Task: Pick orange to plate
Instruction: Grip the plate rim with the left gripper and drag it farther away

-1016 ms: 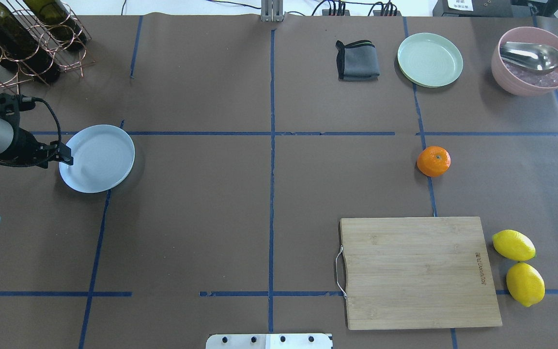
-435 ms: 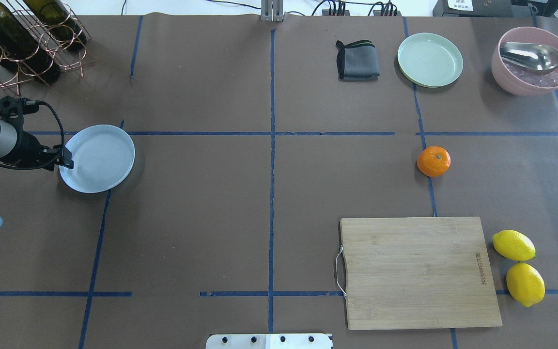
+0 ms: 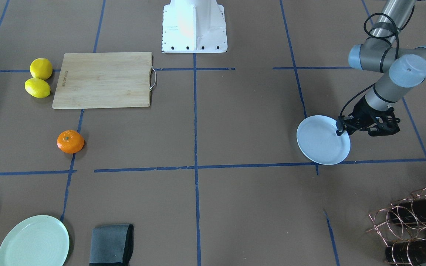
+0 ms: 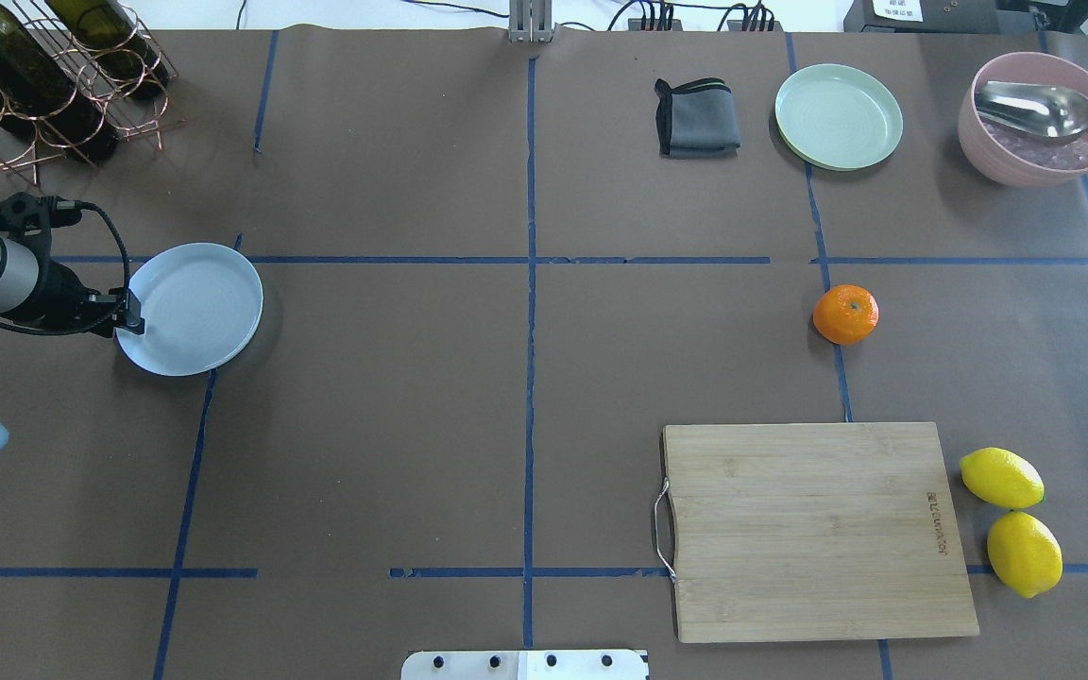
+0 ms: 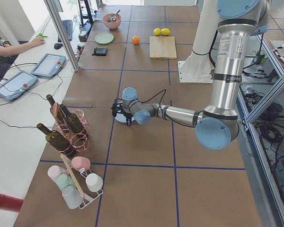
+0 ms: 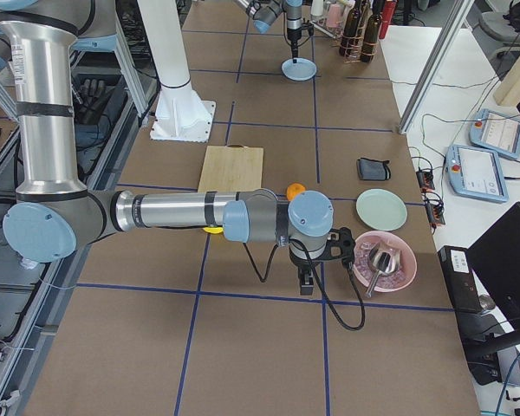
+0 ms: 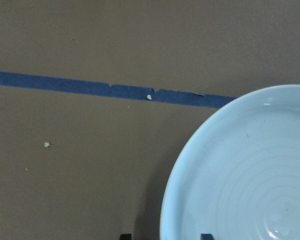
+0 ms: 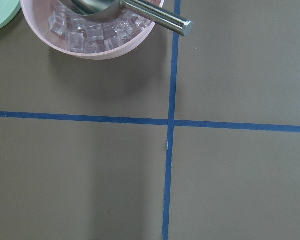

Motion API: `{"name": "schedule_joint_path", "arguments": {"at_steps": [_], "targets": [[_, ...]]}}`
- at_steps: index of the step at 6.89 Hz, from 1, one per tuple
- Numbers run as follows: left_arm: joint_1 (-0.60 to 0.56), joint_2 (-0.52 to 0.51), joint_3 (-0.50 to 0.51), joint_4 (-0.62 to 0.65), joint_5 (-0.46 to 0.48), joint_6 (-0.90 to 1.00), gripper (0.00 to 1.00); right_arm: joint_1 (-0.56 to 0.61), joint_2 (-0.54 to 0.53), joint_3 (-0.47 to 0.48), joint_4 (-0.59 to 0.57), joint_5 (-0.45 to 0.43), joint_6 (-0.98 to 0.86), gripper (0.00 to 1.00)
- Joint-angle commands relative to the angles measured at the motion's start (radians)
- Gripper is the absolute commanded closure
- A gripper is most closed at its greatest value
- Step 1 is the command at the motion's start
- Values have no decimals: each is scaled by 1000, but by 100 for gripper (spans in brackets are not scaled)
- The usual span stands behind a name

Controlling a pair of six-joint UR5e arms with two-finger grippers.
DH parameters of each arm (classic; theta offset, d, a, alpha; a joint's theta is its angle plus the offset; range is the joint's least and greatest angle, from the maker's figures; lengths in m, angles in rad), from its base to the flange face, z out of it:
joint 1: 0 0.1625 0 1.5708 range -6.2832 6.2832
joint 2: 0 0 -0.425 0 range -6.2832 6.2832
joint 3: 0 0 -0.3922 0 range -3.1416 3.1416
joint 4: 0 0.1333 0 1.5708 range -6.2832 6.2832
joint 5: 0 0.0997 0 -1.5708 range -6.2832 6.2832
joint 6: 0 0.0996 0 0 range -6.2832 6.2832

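Observation:
The orange (image 4: 845, 314) lies on the table's right half, beside a blue tape line, with nothing touching it; the front view also shows the orange (image 3: 70, 141). Far to the left sits the white plate (image 4: 195, 307), holding nothing. My left gripper (image 4: 133, 316) is at its left rim. In the left wrist view the plate (image 7: 250, 175) has its rim running between the two dark fingertips (image 7: 125, 236), so the left gripper (image 7: 165, 236) stands open astride the rim. My right gripper (image 6: 305, 282) shows only in the exterior right view, beside the pink bowl; I cannot tell whether it is open or closed.
A wooden cutting board (image 4: 818, 529) lies at the front right with two lemons (image 4: 1002, 477) beside it. At the back right are a pale green plate (image 4: 839, 115), a grey cloth (image 4: 697, 118) and a pink bowl (image 4: 1026, 175) of ice with a spoon. A wine rack (image 4: 43, 76) stands back left.
The left arm has eased a little toward the plate, its fingertips settling lower over the left rim. The plate and the orange have not moved.

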Motion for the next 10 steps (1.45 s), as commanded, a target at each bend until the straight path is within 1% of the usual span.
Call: {"name": "schedule_joint_path", "arguments": {"at_steps": [1,2,3,4,5,6,7,8,9,10], "targets": [[-4,14,-12,0,-3,5,100,0,0,0,0,1,0,0],[-19,30,-36,3,-13,12,100,0,-1,-3,-2,13,0,0],[-87,51,-65,14,-26,14,100,0,-2,1,0,18,-1,0],[-158,48,-67,21,-131,15,100,0,11,7,0,18,0,0],[-221,41,-79,53,-203,14,100,0,12,1,0,15,-1,0],[-228,21,-127,142,-222,12,100,0,12,7,2,13,-1,0],[-231,-72,-170,287,-222,-6,100,0,9,3,0,13,-3,0],[-220,-155,-179,339,-227,-109,100,0,8,1,0,15,-3,0],[-170,-250,-170,336,-225,-285,100,-2,9,6,2,15,-5,0],[-34,-319,-167,324,-215,-452,100,-2,11,6,2,15,-3,0]]}}
